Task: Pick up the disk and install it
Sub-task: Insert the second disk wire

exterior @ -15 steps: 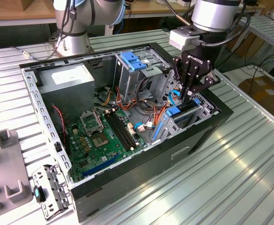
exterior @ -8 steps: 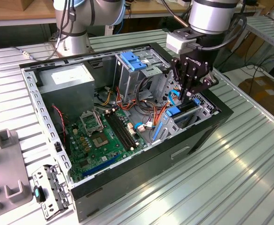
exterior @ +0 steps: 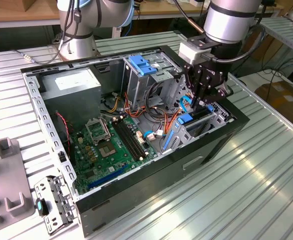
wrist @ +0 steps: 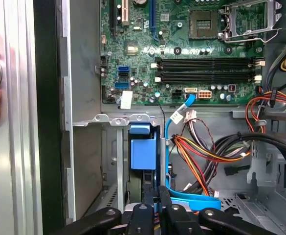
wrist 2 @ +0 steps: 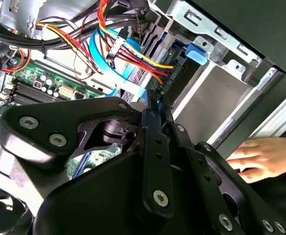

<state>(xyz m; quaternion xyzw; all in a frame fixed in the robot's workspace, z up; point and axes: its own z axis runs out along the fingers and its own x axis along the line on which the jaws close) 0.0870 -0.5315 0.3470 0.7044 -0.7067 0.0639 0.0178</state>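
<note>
The disk (exterior: pixel 186 119) stands on edge in the grey drive cage (exterior: pixel 217 120) at the front corner of the open computer case (exterior: pixel 186 162), on the exterior view's right. Mostly its blue plastic rail shows; in the first wrist view that rail (wrist: pixel 143 149) sits down in the slot between the cage's metal walls. The gripper (exterior: pixel 201 102) hangs directly over this slot on the silver arm (exterior: pixel 231 20). Its jaws are drawn together, and in both wrist views the two slim black fingers (wrist: pixel 153 196) (wrist 2: pixel 151 115) run side by side with their tips at the blue rail. Whether they pinch any part of the disk I cannot tell. A flat blue data cable (wrist: pixel 191 199) curves past the fingers, next to a bundle of red, orange and yellow wires (wrist: pixel 206 152). Further into the case lies the green motherboard (exterior: pixel 111 145), with the grey power supply box (exterior: pixel 73 86) behind it and a blue latch (exterior: pixel 142 65) on top of the taller cage. A person's hand (wrist 2: pixel 265 156) is at the table, apart from the case. The case sits on a ribbed metal table (exterior: pixel 251 200).
</note>
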